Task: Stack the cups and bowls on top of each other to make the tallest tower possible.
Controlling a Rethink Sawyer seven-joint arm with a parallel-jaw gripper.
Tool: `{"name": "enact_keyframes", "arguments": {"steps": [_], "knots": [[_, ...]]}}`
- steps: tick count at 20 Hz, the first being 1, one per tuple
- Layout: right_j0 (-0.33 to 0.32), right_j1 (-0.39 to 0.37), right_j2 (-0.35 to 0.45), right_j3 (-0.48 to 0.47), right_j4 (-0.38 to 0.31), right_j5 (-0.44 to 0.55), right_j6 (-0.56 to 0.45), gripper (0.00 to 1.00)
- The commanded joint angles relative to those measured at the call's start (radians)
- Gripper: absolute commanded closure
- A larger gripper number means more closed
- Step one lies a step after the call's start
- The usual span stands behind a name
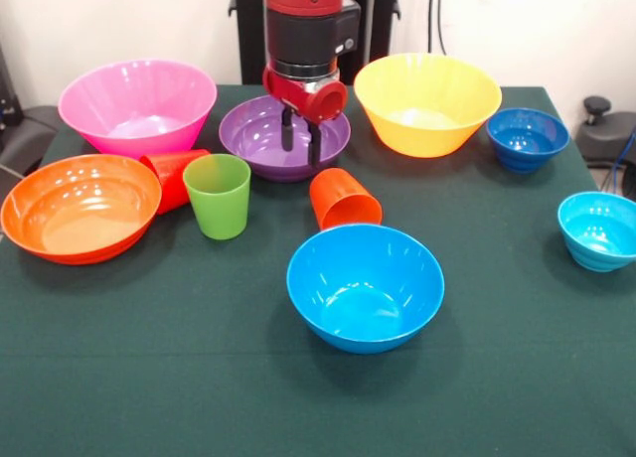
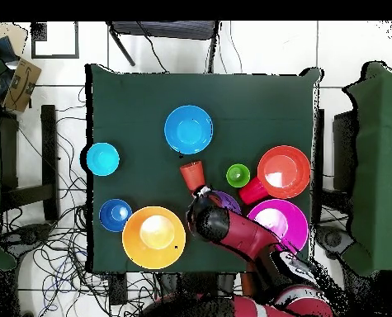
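Observation:
My gripper (image 1: 300,144) hangs open and empty just above the purple bowl (image 1: 260,129) at the back middle. In the overhead view the gripper (image 2: 203,194) and arm hide most of that purple bowl (image 2: 229,199). The green cup (image 1: 218,194) stands upright. The red cup (image 1: 174,177) lies on its side between the green cup and the orange bowl (image 1: 79,207). The orange cup (image 1: 343,199) lies tipped behind the large blue bowl (image 1: 365,286). The pink bowl (image 1: 137,104) and the yellow bowl (image 1: 427,101) stand at the back. Nothing is stacked.
The small dark blue bowl (image 1: 527,137) and the small cyan bowl (image 1: 598,228) sit at the right side. The dark green table (image 1: 149,378) ends close in front. Other green tables (image 2: 380,165) and floor cables surround it.

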Motion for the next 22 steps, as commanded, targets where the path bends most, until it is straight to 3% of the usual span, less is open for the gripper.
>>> {"name": "enact_keyframes", "arguments": {"steps": [1,5,13,22], "knots": [[0.032,-0.036,0.082,-0.149,-0.013,0.221,-0.005,0.0],[0.058,-0.041,0.064,-0.194,-0.049,0.295,-0.05,0.0],[0.069,-0.001,0.065,-0.214,-0.099,0.239,-0.024,0.0],[0.144,0.052,-0.042,-0.237,-0.137,0.235,0.004,0.0]]}}
